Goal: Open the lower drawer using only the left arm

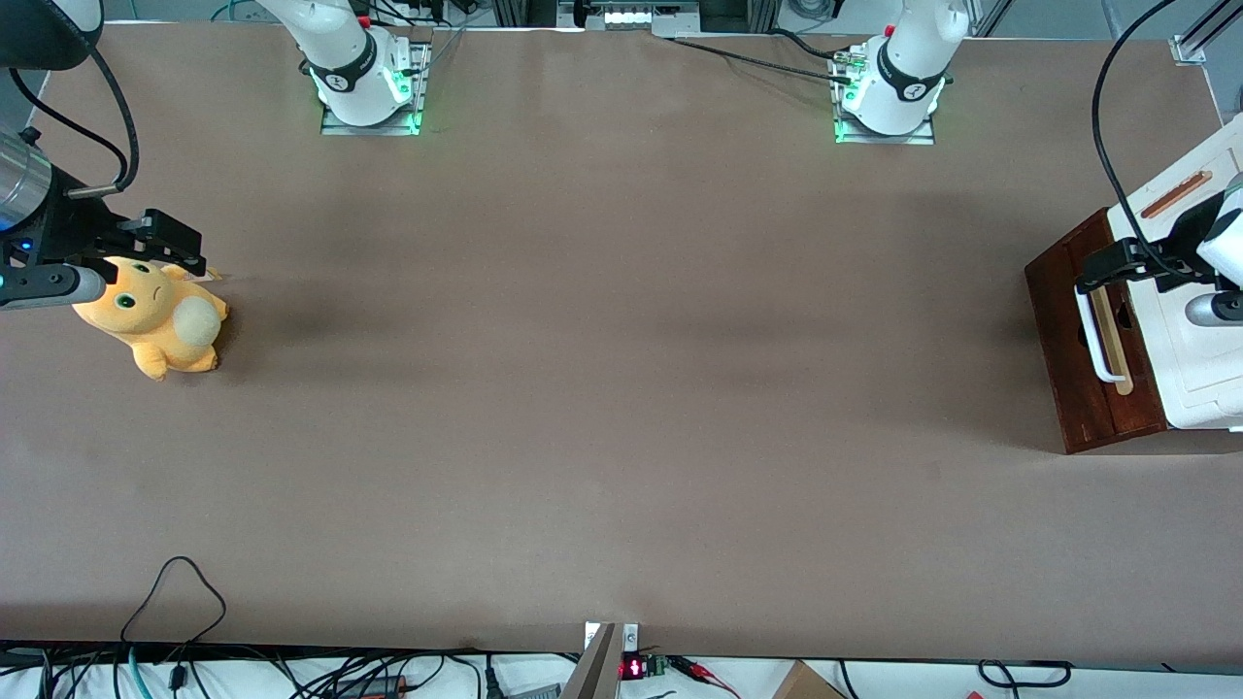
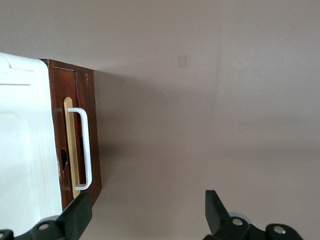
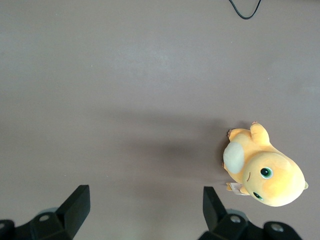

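The lower drawer (image 1: 1063,340) is a dark red-brown front with a white U-shaped bar handle (image 1: 1095,335) on a pale wood strip, at the working arm's end of the table. It looks pushed in. My left gripper (image 1: 1117,264) hangs above the cabinet's front edge, over the end of the handle farther from the front camera, not touching it. In the left wrist view the drawer front (image 2: 92,130) and handle (image 2: 85,150) show, and the gripper (image 2: 147,210) is open wide and empty, with one fingertip (image 2: 80,212) beside the handle's end.
The white moulded cabinet top (image 1: 1194,359) with an orange strip (image 1: 1175,194) sits above the drawer. An orange plush toy (image 1: 155,320) lies toward the parked arm's end and also shows in the right wrist view (image 3: 265,172). A black cable loop (image 1: 175,582) lies near the front edge.
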Robot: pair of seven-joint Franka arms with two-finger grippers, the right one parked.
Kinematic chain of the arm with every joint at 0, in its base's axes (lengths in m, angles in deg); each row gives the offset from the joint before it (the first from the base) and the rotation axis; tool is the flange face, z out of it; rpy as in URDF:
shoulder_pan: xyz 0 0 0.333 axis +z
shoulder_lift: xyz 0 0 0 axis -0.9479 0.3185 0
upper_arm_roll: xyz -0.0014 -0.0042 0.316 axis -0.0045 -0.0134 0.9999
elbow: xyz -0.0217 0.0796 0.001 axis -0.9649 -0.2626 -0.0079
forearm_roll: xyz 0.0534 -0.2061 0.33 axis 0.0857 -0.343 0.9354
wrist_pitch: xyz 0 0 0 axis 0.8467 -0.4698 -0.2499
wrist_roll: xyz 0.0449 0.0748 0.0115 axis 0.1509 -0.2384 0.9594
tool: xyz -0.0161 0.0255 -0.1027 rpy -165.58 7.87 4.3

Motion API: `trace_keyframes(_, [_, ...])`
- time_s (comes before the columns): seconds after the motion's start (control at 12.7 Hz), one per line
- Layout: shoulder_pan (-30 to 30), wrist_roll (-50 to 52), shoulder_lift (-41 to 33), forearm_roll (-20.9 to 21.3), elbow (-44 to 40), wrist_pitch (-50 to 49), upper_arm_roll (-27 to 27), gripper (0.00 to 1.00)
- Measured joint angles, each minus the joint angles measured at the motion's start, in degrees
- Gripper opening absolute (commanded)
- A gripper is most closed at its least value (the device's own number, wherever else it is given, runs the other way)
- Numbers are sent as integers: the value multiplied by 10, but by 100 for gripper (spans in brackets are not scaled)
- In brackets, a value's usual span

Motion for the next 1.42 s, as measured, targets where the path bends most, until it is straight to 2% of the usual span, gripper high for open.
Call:
trace_keyframes(0.71, [0, -1, 0, -1, -2, -19, 0, 100])
trace_keyframes(0.87, [0, -1, 1, -15, -2, -27, 0, 100])
trace_keyframes(1.26, [0, -18, 9, -17, -2, -31, -1, 98])
trace_keyframes(1.34, [0, -20, 10, -13, -2, -32, -4, 94])
trace_keyframes(1.42, [0, -19, 12, 11, -2, -32, -15, 93])
